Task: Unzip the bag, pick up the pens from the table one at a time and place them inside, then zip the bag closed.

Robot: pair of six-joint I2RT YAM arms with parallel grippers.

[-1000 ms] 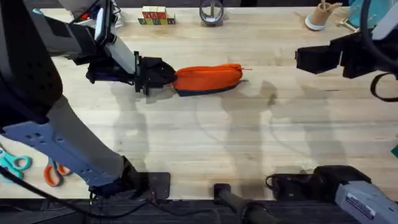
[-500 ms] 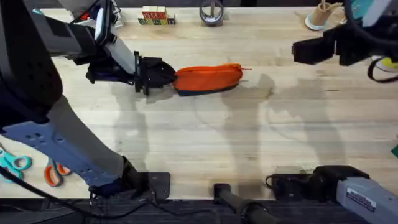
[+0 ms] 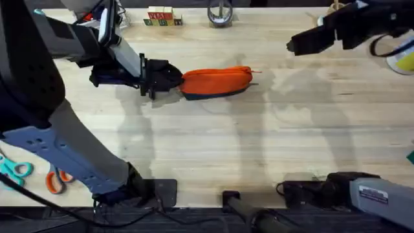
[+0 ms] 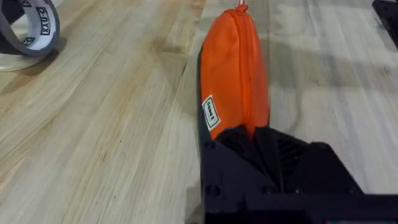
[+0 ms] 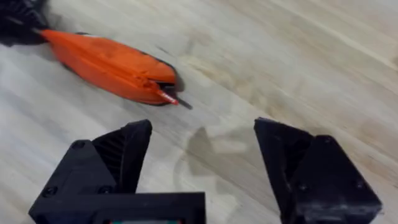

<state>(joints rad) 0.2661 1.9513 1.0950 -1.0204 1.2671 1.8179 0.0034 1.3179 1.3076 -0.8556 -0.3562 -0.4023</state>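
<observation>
Pencil pouch (image 3: 217, 81) zipped on bench (image 3: 259, 149) | your left gripper (image 3: 167, 77) clamps its end | right gripper (image 5: 202, 165) gapes beyond the zip pull | risk: pouch drags when you pull.

A large light wood butcher-block table (image 3: 213, 149) with pale plank grain carries soft grey shadows. Along the table's far edge stand small lettered wooden blocks (image 3: 162, 17) and a grey roll of tape (image 3: 220, 13). At its near left corner lie teal-handled scissors (image 3: 14, 171) beside orange-handled scissors (image 3: 57, 179).
</observation>
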